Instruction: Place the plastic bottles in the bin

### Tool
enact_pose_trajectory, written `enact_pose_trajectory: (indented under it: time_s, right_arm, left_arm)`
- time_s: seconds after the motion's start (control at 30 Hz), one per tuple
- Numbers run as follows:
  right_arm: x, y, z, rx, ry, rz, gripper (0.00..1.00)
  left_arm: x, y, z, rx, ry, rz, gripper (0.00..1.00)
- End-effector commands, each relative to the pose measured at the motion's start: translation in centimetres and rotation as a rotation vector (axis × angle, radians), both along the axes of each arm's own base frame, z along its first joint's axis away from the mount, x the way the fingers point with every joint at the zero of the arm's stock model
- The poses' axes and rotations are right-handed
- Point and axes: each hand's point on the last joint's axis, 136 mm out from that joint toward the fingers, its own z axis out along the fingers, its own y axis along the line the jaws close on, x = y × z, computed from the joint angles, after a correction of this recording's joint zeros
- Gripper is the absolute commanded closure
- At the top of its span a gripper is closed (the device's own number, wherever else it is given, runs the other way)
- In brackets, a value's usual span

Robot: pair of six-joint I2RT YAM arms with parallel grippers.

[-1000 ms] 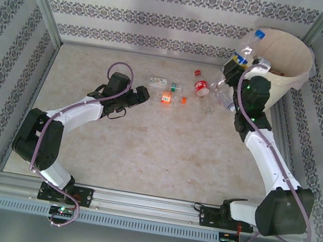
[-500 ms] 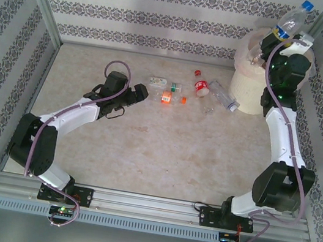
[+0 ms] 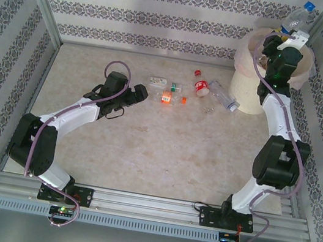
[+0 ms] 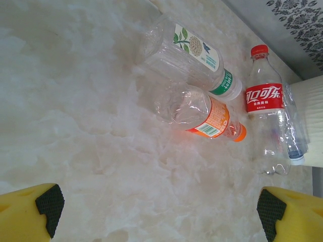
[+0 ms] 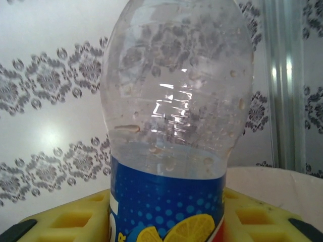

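Two arms stand over the marble-look table (image 3: 161, 158), and we start with the one on the left. The left gripper (image 3: 140, 94) hovers low over the tabletop with its jaws spread wide and nothing between them. In the left wrist view its yellow fingers (image 4: 30, 209) sit at the two bottom corners, well apart.

Just to its right we find four loose bottles lying on their sides in a short row. First comes the green-labelled bottle (image 3: 158, 82), with the orange-labelled bottle (image 3: 166, 97) just beside it on the near side. Further right lies the red-labelled bottle (image 3: 201, 88), its red cap pointing toward the back wall. The clear bottle (image 3: 223, 96) with a white cap lies next to it, close to the foot of the bin (image 3: 244, 88).

The cream bin stands in the far right corner with its bag liner folded over the rim. Above its opening we see the right gripper (image 3: 283, 33) raised high and opening around the blue-labelled bottle (image 3: 295, 18). The bottle points up toward the back corner, cap uppermost. In the right wrist view its label sits between the yellow pads (image 5: 65, 219).
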Motion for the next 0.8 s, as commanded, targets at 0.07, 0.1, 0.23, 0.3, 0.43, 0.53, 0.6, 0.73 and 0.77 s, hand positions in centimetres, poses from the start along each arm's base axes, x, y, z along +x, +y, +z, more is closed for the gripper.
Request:
enact_pose_trajectory:
  time_s: [0.07,0.1,0.23,0.3,0.43,0.53,0.6,0.73,0.77]
  right_arm:
    - [1.6,1.6,0.4,-0.104,0.045,0.145,0.52]
    - [1.9,1.7,0.0,-0.113,0.060,0.166,0.51]
    - [3.1,2.5,-1.8,-0.173,0.146,0.237,0.45]
    - [3.4,3.1,-2.6,-0.177,0.180,0.288,0.42]
    - [3.3,3.8,-3.2,-0.164,0.217,0.333,0.25]
    - [2.9,3.7,-2.9,-0.154,0.219,0.321,0.16]
    - [2.4,3.8,-2.4,-0.147,0.212,0.327,0.14]
    - [1.5,4.3,-1.2,-0.133,0.191,0.342,0.13]
    - [1.4,4.5,-1.0,-0.127,0.188,0.351,0.12]
  left_arm:
    - [-0.3,0.0,0.9,0.019,-0.015,-0.008,0.01]
    - [-0.3,-0.1,0.9,0.018,-0.015,-0.009,0.00]
    - [-0.4,0.0,0.9,0.025,-0.014,-0.009,0.00]
    - [-0.4,0.1,0.9,0.027,-0.018,-0.004,0.00]
    - [-0.4,0.2,0.9,0.027,-0.018,0.001,0.00]
    - [-0.3,0.1,0.8,0.024,-0.015,-0.003,0.00]
    - [-0.3,0.0,0.7,0.023,-0.012,-0.005,0.00]
    - [-0.3,0.0,0.5,0.022,-0.012,-0.004,0.00]
    - [-0.2,-0.1,0.5,0.020,-0.011,-0.005,0.00]
